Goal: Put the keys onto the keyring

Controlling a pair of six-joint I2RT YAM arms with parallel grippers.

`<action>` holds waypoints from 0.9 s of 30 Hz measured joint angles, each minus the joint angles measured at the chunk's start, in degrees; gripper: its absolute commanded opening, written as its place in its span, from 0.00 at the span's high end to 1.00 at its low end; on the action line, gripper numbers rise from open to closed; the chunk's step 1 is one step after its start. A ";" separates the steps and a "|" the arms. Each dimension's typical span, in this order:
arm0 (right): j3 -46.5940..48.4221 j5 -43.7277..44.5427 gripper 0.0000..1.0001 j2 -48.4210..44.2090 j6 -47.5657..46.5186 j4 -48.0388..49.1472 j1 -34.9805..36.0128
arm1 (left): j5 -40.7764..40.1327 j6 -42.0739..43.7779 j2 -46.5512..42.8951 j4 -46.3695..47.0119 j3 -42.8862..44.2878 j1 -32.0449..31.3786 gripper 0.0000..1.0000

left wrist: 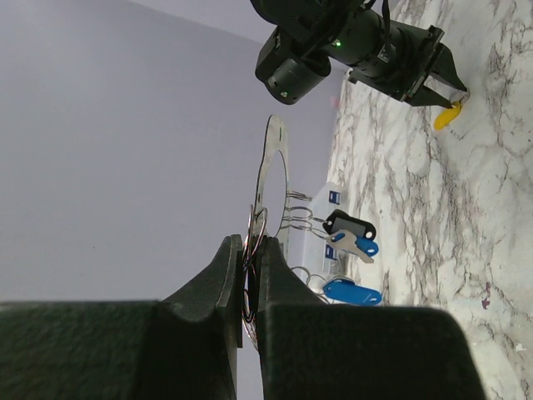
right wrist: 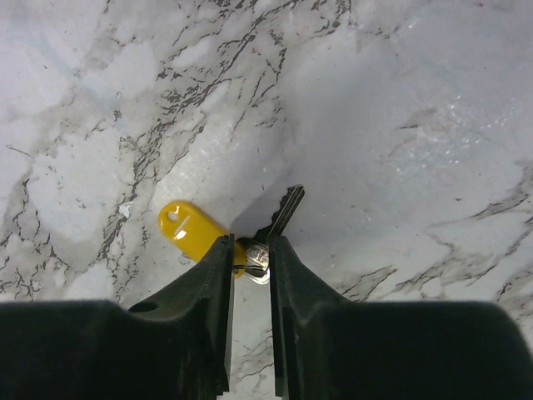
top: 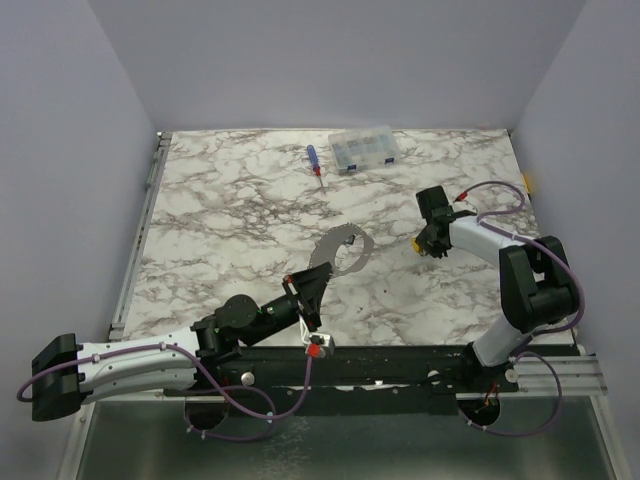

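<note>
Looking down from above, we see the left hand (top: 312, 287) clenched on the near rim of the keyring (top: 340, 250), near the middle of the marble surface (top: 230, 200). Its wrist camera shows the 2 fingers (left wrist: 221, 283) pressed tight on the thin metal edge, with the hoop seen almost edge-on and standing off the surface. From small wire loops on the ring dangle 1 black key (left wrist: 350, 223) and 2 blue keys (left wrist: 354, 293) (the upper blue one sits just under the black).

Well apart from the ring, toward the right side, the right hand (top: 428, 243) is down at the surface. Its own camera shows the fingers (right wrist: 212, 283) closing around the yellow key (right wrist: 187, 229) at the neck, where the plastic head meets the metal blade. The head lies flat on the marble and the blade points away from the hand.

At the far edge lie a screwdriver (top: 314, 160) and, just beside it, a clear compartment box (top: 365, 150).
</note>
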 measured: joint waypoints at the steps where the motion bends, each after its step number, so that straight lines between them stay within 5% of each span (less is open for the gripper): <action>1: 0.00 0.15 0.84 0.00 -0.48 0.15 0.00 | 0.00 -0.02 0.00 -0.02 0.00 0.00 1.00; 6: 0.24 0.46 0.99 -0.02 -5.14 1.05 0.50 | 0.02 -0.04 0.00 -0.02 0.00 0.00 1.00; 18: -2.19 -10.67 0.99 -5.88 -24.61 5.77 1.66 | 0.22 -0.04 0.02 -0.02 0.00 -0.33 1.00; 20: -2.58 -13.25 0.87 -7.26 -26.80 6.05 2.14 | 0.24 -0.04 0.02 -0.04 0.00 -0.37 1.00; 22: -3.06 -14.53 0.55 -8.55 -28.22 6.16 2.49 | 0.24 -0.04 0.02 -0.04 0.00 -0.37 1.00; 23: -3.63 -14.82 0.47 -9.46 -28.85 6.32 2.62 | 0.24 -0.04 0.02 -0.04 0.00 -0.37 1.00; 27: -7.02 -13.70 0.30 -14.51 -31.69 6.60 2.86 | 0.24 -0.04 0.02 -0.07 0.00 -0.37 1.00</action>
